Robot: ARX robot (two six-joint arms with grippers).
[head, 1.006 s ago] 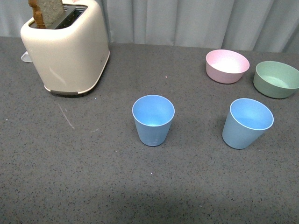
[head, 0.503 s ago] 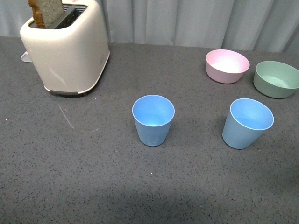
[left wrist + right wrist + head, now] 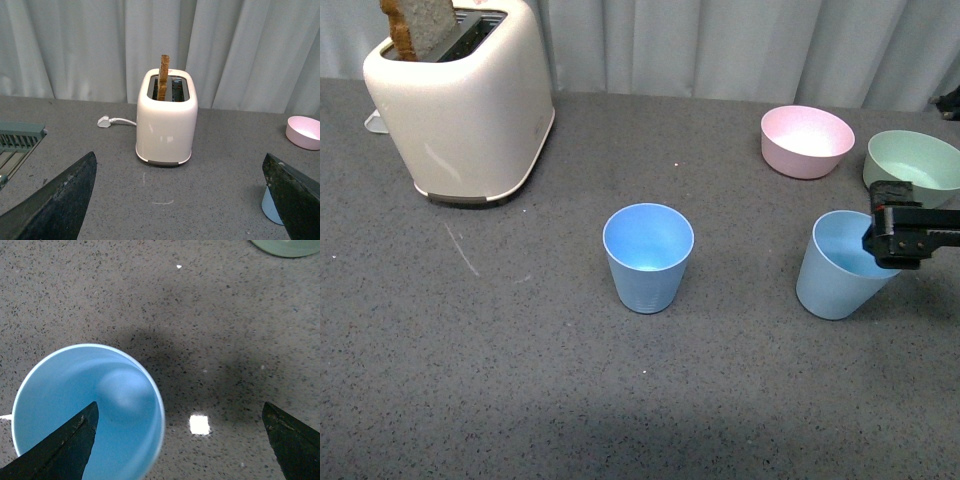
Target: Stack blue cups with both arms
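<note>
Two light blue cups stand upright and apart on the grey table, one in the middle and one to the right. My right gripper is open and hovers over the right cup's right rim. In the right wrist view this cup lies below one fingertip, and the gap is over bare table. My left gripper is open and empty, out of the front view. A sliver of a blue cup shows beside one of its fingers.
A cream toaster with a slice of bread stands at the back left, its plug behind it. A pink bowl and a green bowl sit at the back right. A grey rack shows in the left wrist view.
My right gripper has come into the front view from the right and now hangs over the right cup's rim. The cups have not moved.
</note>
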